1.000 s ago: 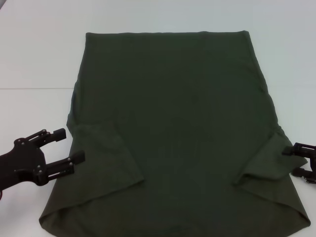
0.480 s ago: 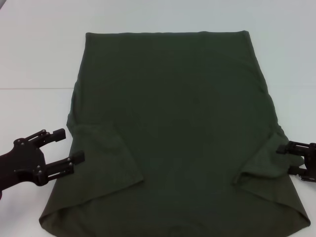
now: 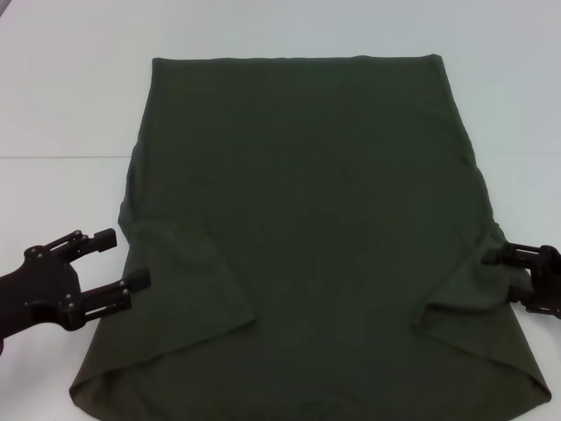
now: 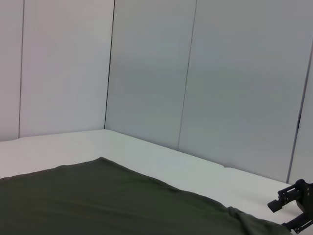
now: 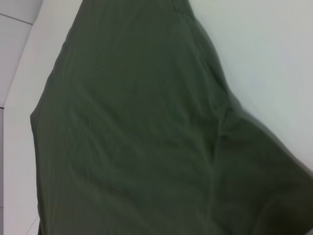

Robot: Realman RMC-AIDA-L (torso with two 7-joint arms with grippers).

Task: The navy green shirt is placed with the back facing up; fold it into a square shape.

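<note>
Left gripper (image 3: 121, 259) waits with its fingers spread wide just beside the near left edge of the navy green shirt (image 3: 307, 219), which lies flat on the white table (image 3: 61, 105), both sleeves folded inward. Opposite, the right gripper (image 3: 512, 274), jaws parted, touches the right edge, moving inward alone and pushing the right sleeve further in. One shirt, two grippers.

Dark olive-green shirt (image 3: 307, 237) spread flat on the white surface.

It filled the middle of the head view, a straight edge running across the upper part of the frame and a curved edge along the bottom. Both short sleeves were folded inward over the body, one at lower left, one at lower right. The cloth was plain, soft, with faint wrinkles.
</note>
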